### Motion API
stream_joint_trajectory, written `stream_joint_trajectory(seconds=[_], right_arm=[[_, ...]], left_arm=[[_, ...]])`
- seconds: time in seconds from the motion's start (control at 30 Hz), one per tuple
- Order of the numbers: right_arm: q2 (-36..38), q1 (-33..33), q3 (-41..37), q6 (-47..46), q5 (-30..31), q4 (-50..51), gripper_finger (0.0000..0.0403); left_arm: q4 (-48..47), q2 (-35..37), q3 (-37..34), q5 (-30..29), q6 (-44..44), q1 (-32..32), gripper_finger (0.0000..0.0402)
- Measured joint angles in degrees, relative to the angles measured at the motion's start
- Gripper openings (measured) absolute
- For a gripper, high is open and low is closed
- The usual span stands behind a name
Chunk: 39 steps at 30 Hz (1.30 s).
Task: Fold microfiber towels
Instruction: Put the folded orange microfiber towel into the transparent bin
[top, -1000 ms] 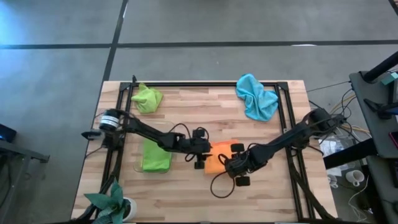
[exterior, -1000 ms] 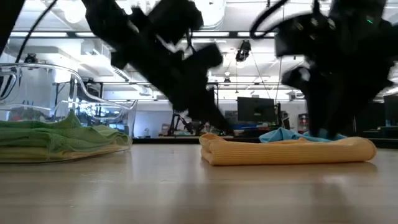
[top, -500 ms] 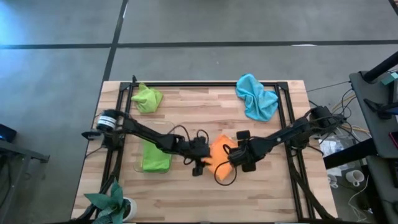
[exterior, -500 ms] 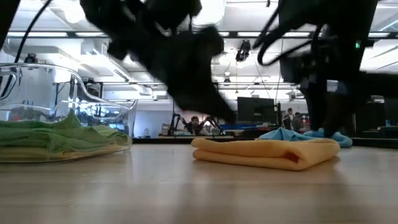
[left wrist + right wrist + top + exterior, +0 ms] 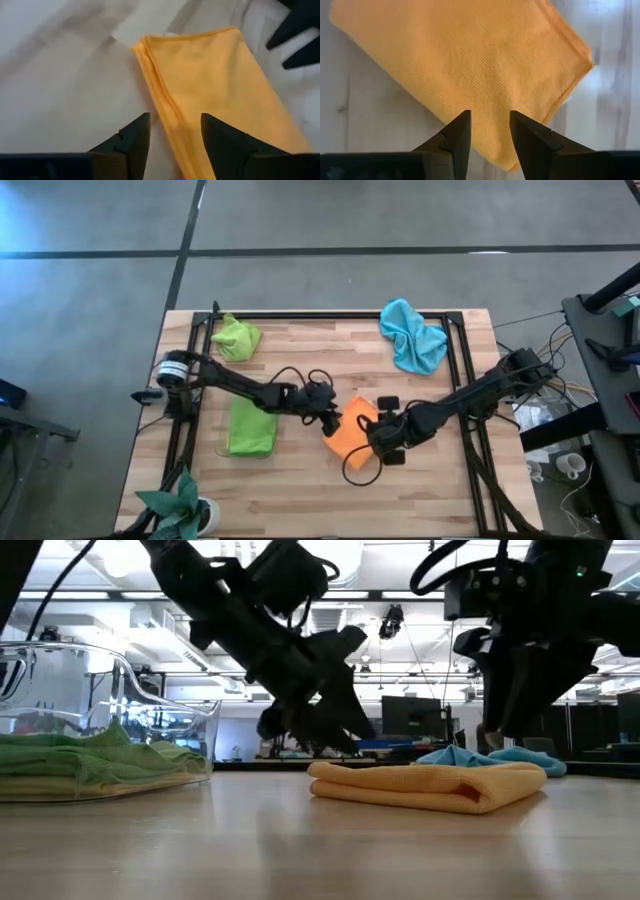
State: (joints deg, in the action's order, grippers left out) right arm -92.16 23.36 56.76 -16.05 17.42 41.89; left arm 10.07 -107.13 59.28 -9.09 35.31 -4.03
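The orange towel [image 5: 353,433] lies folded flat a little right of the centre of the high frame, its layered edges showing in the low view [image 5: 428,786], where it sits right of the middle of the frame on the wooden table [image 5: 300,490]. The left gripper [image 5: 327,411] hangs just above the towel's upper-left edge; in its wrist view the two dark fingers [image 5: 134,141] stand parted with a narrow gap, nothing between them, the folded edge of the towel [image 5: 210,90] below. The right gripper [image 5: 384,436] hovers over the towel's right side, and its fingers [image 5: 455,140] also stand a little apart and empty above the cloth [image 5: 465,65]. In the low view both grippers are clear of the towel, not touching it. To the left in the high frame, a clear tray [image 5: 222,448] holds a folded green towel [image 5: 251,430]; the low view shows it stacked on a yellow towel [image 5: 60,785] at the left of the frame. A crumpled lime towel [image 5: 236,338] lies at the upper left of the table, a crumpled blue towel [image 5: 412,336] at the upper right. A potted plant [image 5: 178,502] stands at the lower left corner.
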Motion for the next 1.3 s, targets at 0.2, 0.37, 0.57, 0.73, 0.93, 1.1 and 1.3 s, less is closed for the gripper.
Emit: stream_joint_trajectory(seconds=[0.2, 0.37, 0.57, 0.73, 0.93, 1.1, 1.3], right_arm=[[-0.11, -0.01, -0.01, 2.00, 0.62, -0.32, 0.0136], [0.76, 0.03, 0.34, 2.15, 0.64, 5.21, 0.0132], [5.37, 0.18, 0.95, -2.20, 0.96, 11.53, 0.0127], [8.84, 0.72, 0.81, -3.46, 2.14, 11.65, 0.0130], [10.05, 1.72, 0.56, -3.50, 2.26, 11.50, 0.0124], [9.86, 2.03, 0.24, -3.45, 2.39, 11.49, 0.0123], [9.90, 2.00, 0.10, -2.11, 6.52, 11.72, 0.0123]], left_arm=[[0.26, 0.03, 1.84, -1.07, 0.39, -1.44, 0.0219], [-9.88, -2.40, 7.52, -4.14, 6.57, -1.64, 0.0250], [-24.41, -9.63, 19.30, -4.73, 7.82, -1.62, 0.0252], [-27.84, -14.87, 25.49, -0.31, 10.26, -1.57, 0.0252], [-27.94, -17.03, 27.23, 1.38, 12.44, -1.58, 0.0252], [-27.95, -18.88, 27.07, 1.05, 13.63, -2.98, 0.0226], [-26.81, -20.72, 27.11, -2.30, 13.71, -5.46, 0.0111]])
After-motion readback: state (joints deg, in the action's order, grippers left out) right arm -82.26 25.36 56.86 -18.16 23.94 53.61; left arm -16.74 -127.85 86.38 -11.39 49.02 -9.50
